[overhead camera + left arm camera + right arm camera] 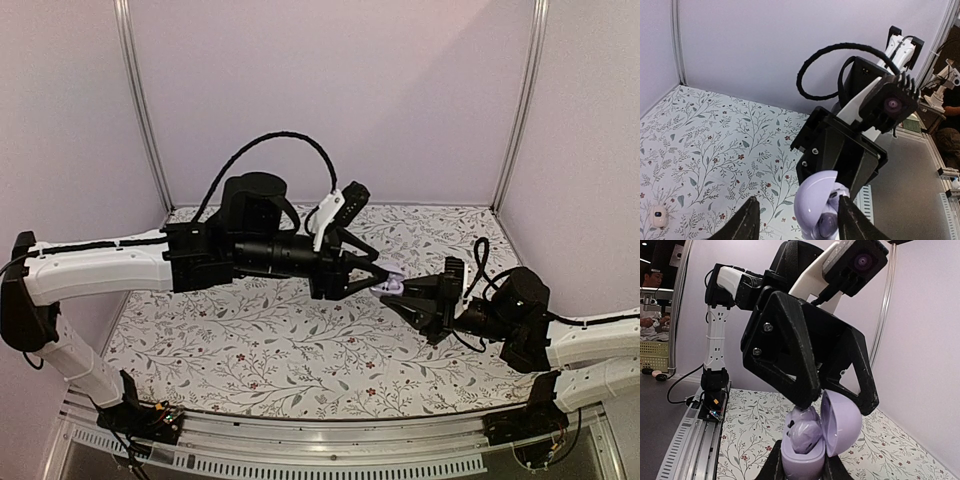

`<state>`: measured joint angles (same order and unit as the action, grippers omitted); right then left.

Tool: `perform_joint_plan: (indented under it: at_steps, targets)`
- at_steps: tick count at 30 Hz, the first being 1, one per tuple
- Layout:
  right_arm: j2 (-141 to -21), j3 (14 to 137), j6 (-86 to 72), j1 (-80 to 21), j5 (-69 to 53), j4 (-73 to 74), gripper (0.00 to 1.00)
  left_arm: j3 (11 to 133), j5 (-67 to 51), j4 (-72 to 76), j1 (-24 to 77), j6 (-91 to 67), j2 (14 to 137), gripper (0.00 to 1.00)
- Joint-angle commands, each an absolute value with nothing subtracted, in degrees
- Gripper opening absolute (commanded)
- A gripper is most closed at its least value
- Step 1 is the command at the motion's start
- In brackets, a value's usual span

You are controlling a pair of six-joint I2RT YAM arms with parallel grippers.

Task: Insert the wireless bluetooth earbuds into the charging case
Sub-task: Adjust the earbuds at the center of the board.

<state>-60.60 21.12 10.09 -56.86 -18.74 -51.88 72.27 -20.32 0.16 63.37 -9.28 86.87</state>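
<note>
Soft, even, pinkish light fills all views, with faint shadows. The overhead view bows the wall posts (141, 100) at its edges.

Top view overhead, rear; 2 close wrist views share charging case (840, 425).

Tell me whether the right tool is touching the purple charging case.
Touching. The right wrist view shows the base of the purple charging case clamped between the two fingers of the right tool, with no gap on either side.
</note>
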Motion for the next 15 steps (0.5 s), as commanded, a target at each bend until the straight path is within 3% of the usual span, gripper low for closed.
perform_joint_plan:
  at_steps: [1, 7, 15]
  targets:
    - [-59.45, 22.66, 10.28, -56.52, -19.1, -52.65, 0.0, 72.33, -20.1, 0.18, 63.81, -8.77, 88.03, 0.51]
    - [-58.99, 22.88, 9.73, -56.36, -19.03, -52.69, 0.0, 72.51, -20.87, -3.19, 64.08, -6.84, 88.53, 0.51]
    - [-60.41, 22.54, 8.24, -56.08, -20.69, -51.87, 0.0, 70.39, -26.73, -2.9, 63.24, 0.53, 81.75, 0.64]
